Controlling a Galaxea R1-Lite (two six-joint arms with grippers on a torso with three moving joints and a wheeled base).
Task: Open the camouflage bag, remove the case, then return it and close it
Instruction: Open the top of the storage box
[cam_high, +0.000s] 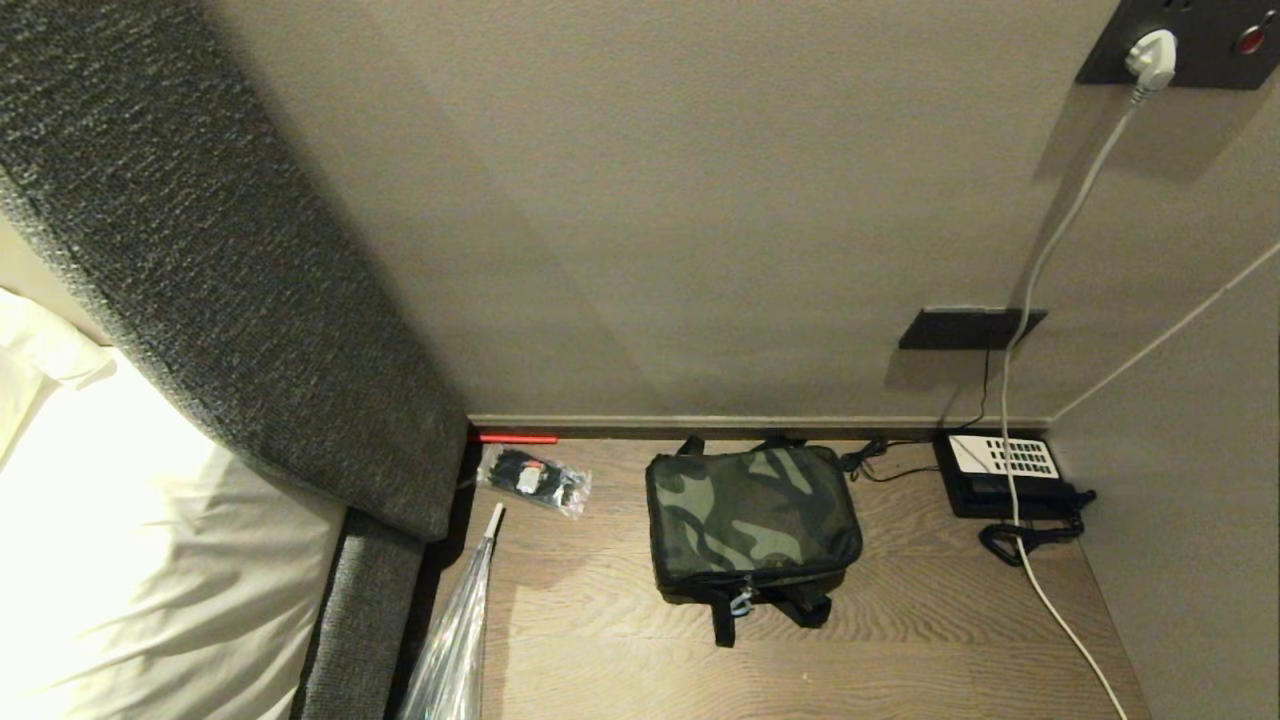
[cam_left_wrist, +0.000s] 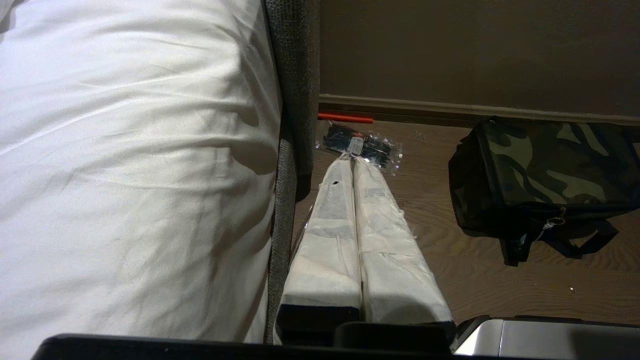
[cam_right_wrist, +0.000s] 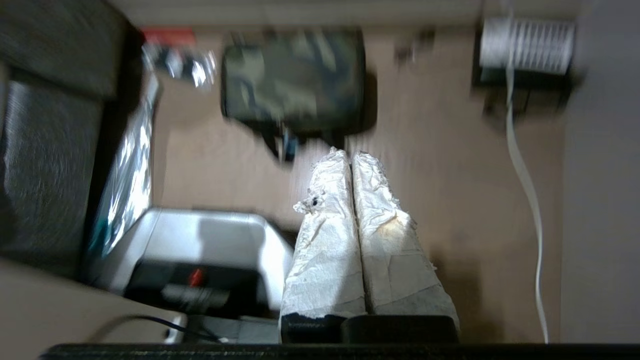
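Far left of the head view: white bedding (cam_high: 120, 540), creased, brightly lit, filling the lower left corner. Beside it, a dark grey woven upholstered headboard panel (cam_high: 230, 260) slanting from the upper left down to the wooden surface.

Left of centre, at the foot of the beige wall: a short red stick (cam_high: 517, 438) lying along the skirting. Just below it, a clear plastic packet of black cable ties (cam_high: 535, 480). Below that, a long clear-wrapped object (cam_high: 460, 640) running to the bottom edge of the frame.

Centre: the boxy soft fabric camouflage bag (cam_high: 752, 520) in green, brown and black, lid closed, zip pull at its near edge, black straps trailing at front and rear. It sits flat on the brown wood-grain surface (cam_high: 900, 620), near the wall. The case is not visible.

Right: a black desk telephone with white keypad panel (cam_high: 1000, 470) in the corner. A white cable (cam_high: 1040, 260) runs from a white plug in a dark wall plate at upper right, across the telephone, to the bottom edge.

Left gripper (cam_left_wrist: 354, 162): white-wrapped fingers pressed together, holding nothing, tips towards the cable tie packet.

Right gripper (cam_right_wrist: 351, 156): white-wrapped fingers closed together, empty, above the wooden surface, tips just short of the bag's near edge in its own blurred view.
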